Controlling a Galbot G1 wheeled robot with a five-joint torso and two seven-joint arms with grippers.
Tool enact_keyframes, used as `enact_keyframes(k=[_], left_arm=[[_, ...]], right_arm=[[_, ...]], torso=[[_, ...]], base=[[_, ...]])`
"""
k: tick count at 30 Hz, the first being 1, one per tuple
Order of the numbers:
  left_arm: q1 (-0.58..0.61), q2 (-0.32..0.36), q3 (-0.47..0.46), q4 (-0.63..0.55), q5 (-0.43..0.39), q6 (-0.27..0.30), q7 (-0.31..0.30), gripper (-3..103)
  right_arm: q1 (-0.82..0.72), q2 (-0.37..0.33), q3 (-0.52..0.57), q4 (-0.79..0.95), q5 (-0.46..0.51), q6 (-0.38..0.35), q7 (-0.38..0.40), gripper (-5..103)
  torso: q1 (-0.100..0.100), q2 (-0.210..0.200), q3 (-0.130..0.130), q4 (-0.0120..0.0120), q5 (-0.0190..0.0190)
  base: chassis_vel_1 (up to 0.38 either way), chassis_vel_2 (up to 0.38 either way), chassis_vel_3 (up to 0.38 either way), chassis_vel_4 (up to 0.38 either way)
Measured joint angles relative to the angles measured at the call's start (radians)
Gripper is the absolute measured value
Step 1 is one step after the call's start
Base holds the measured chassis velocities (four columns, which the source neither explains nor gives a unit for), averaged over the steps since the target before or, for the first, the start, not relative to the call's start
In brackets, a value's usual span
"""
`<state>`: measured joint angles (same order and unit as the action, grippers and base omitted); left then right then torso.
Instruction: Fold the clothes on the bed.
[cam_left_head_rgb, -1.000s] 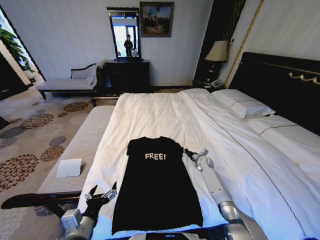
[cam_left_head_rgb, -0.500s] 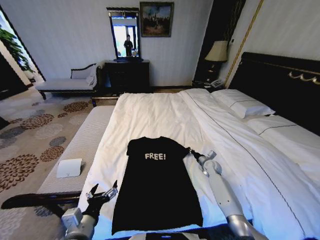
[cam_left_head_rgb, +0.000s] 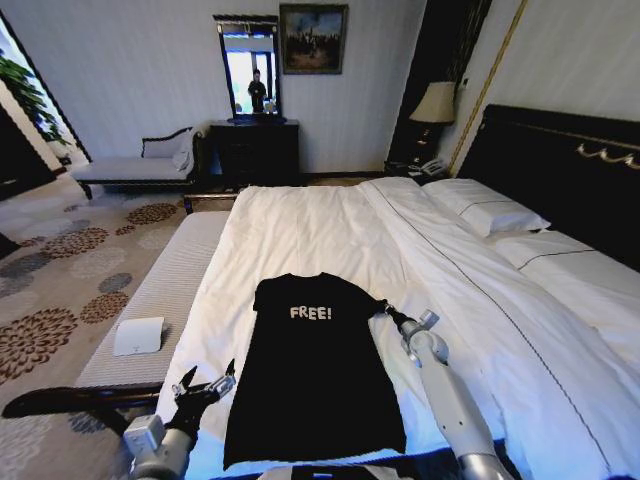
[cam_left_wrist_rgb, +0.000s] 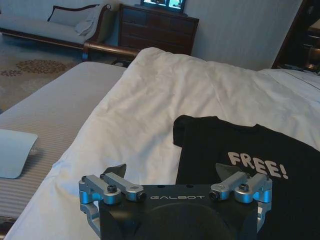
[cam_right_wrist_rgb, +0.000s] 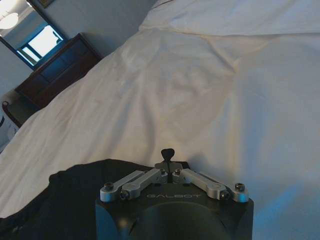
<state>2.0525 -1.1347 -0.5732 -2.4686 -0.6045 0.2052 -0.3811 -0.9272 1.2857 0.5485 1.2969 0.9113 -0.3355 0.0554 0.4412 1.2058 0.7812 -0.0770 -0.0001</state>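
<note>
Black soft short-sleeved T-shirt with white "FREE!" lettering (cam_left_head_rgb: 315, 375) lies flat near the foot of the white-sheeted bed (cam_left_head_rgb: 330, 225), open duvet far and right. Right gripper (cam_left_head_rgb: 384, 307), fingers pinched together, touches its right sleeve edge. Left gripper (cam_left_head_rgb: 205, 385), jaws spread, hovers just left of the near hem.

head: high, looking down the bed (cam_left_head_rgb: 330, 230) | wrists: low, close over the duvet | shared: black T-shirt (cam_left_head_rgb: 312, 370)
</note>
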Motion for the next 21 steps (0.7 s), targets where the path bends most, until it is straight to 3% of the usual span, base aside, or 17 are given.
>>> enact_keyframes(k=[8,21], left_arm=[[-0.002,-0.003,0.001,0.003,0.002,-0.002,0.002,100],[0.005,-0.010,-0.009,0.002,0.004,-0.011,0.009,100]], right_arm=[[0.033,-0.018,-0.054,-0.027,-0.032,0.041,-0.029,0],[0.044,-0.040,-0.181,0.116,-0.107,0.080,-0.076,0]], torso=[[0.000,0.000,0.000,0.0000,0.0001],[0.000,0.000,0.000,0.0000,0.0000]], base=[[0.000,0.000,0.000,0.000],[0.000,0.000,0.000,0.000]])
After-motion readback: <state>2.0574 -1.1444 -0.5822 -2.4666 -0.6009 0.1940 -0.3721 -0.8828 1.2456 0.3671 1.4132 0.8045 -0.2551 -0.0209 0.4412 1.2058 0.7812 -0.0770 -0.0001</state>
